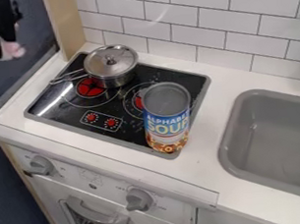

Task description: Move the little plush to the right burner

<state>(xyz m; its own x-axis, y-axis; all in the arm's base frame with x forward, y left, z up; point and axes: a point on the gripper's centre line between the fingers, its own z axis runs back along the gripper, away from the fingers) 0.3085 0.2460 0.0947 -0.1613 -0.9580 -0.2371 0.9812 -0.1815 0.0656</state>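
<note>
Hanging at upper left, beside the stove: black tool, closed on the little plush, pink and white parts showing at its tips. Plush off the right burner. Stove set in white bench. Tall can upright at the stove's right side, partly hiding that burner. Lidded metal pot toward the back. Grey sink to the right.

- A toy kitchen, by its small scale: 1 soup can looks big against the black stovetop and its printed burners.
- 1 lidded metal pot sits on the stovetop.
- Below are 2 grey knobs and an oven door.
- 1 grey sink, beside white wall tiles.
</note>
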